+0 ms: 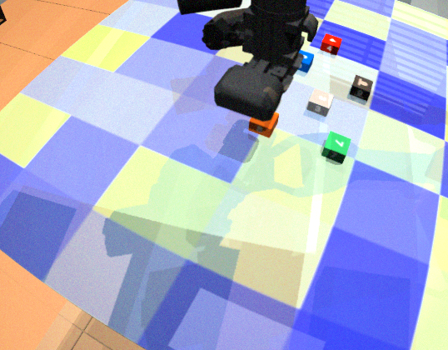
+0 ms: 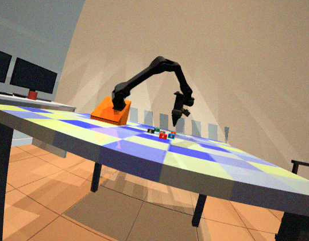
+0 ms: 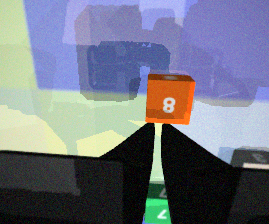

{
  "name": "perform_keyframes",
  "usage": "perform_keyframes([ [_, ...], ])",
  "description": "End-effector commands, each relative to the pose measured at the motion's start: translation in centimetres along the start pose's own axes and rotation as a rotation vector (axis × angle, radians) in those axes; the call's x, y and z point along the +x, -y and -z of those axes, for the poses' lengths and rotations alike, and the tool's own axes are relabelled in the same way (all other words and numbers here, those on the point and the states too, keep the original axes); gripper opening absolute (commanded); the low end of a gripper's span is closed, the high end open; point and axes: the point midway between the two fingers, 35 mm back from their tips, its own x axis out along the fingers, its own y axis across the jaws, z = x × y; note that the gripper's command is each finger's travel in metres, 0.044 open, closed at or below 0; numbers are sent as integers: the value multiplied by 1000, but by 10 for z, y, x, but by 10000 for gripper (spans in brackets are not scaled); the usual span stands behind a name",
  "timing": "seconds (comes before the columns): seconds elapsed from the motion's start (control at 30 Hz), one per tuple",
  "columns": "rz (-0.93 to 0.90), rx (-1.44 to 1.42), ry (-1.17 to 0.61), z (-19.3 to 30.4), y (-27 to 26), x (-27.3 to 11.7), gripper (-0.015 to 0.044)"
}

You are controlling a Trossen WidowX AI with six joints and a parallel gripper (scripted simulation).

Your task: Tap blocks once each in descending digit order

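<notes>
While I hang over the checkered table (image 1: 95, 177), my gripper (image 3: 157, 130) is pinched almost completely together, just a thin slit between the tips, and there's nothing caught in it. Not touching anything either, as far as I can see; in the exterior view the tips sit above the blocks with air under them.

So the orange block (image 3: 170, 99) is the one with the 8. It's a cube, so no real long axis to speak of. In my wrist view the 8 reads upright on the face turned toward my camera, and the block sits square to me, not twisted much. It's just past my fingertips and a touch to the right of the slit between them. From the top view my wrist covers only the far part of its top and most of the orange block pokes out from under me.

The others: green block (image 1: 336, 146) with the 7 is off to the side of the orange one, white block (image 1: 320, 102) with the 3 beyond that, black block (image 1: 360, 87), red block (image 1: 331, 43), and the blue block (image 1: 306, 61) half tucked behind my arm. All apart from each other.
</notes>
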Motion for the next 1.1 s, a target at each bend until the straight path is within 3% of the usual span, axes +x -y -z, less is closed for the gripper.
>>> perform_keyframes([
  [0.0, -16, 8, 11, -2, -2, -51, 20],
  [0.07, -13, 7, 8, 0, -1, -71, 20],
  [0.23, -13, 7, 8, 2, -1, -73, 20],
  [0.57, -14, 2, 3, 106, 5, -73, 20],
  [0.73, -13, 2, 3, 114, 7, -72, 20],
  [0.8, -14, 1, 3, 113, 6, -61, 20],
  [0.93, -11, 2, 4, 113, 6, 0, 20],
  [1.07, -10, 3, 4, 114, 7, 10, 20],
])
